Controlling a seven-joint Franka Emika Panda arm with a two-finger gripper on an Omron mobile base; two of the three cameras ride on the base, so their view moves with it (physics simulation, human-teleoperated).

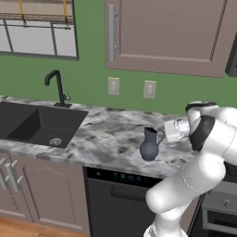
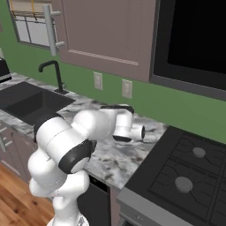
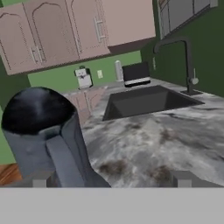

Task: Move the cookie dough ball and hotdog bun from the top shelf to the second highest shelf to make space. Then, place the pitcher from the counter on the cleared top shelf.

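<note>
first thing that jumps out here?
The dark blue-grey pitcher, upright on the marbled counter right of the black sink. The open claw sits level beside it, at its handle side. In the hand view the pitcher looms at left.

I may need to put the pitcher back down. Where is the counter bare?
The counter is bare between the sink and the pitcher, back to the wall outlets. It is crowded at the pitcher itself, where the open gripper sits beside its handle.
</note>
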